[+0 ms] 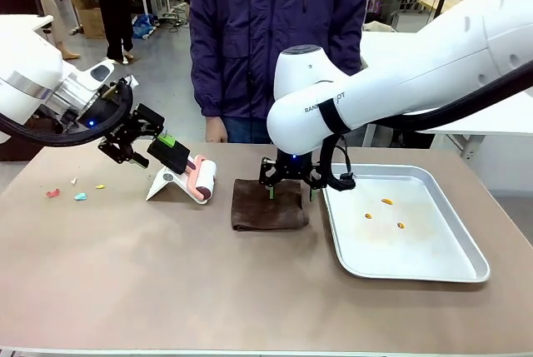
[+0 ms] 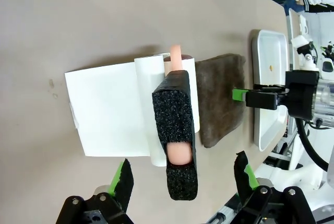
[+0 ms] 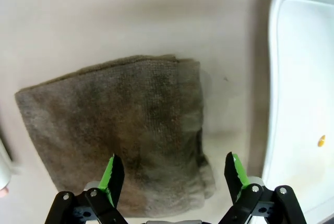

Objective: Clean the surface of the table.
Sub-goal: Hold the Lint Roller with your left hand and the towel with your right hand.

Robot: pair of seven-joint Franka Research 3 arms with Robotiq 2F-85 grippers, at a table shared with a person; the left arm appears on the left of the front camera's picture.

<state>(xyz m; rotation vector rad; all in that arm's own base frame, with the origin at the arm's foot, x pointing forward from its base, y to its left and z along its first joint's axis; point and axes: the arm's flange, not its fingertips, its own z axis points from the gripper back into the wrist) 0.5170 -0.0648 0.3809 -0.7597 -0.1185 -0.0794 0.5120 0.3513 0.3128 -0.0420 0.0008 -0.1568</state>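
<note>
**Both pincers poised, scraps lying unswept**

The table (image 1: 125, 282) runs under everything, a smooth, matte brownish top with a thin pale edge. It looks clean apart from a few small coloured scraps (image 1: 81, 196) lying out past the left pincer (image 1: 154, 142), on its outer side.

That pincer's jaws stand apart, straddling the black foam end of a pink-handled roller (image 2: 177, 145) propped on a white stand (image 2: 109, 109). The right pincer (image 3: 172, 169) hangs just over a folded brown cloth (image 3: 120, 130), jaws also wide, with a metal tray (image 1: 400, 249) just beside it holding a few orange bits (image 1: 386, 201).

What worries me is this. If the left jaws close off-centre on the foam, the light stand could tip or skid. The right fingers might nip only the top fold, so the cloth trails open. The scraps are well apart from the cloth, and a careless sweep could push them off the table edge.
</note>
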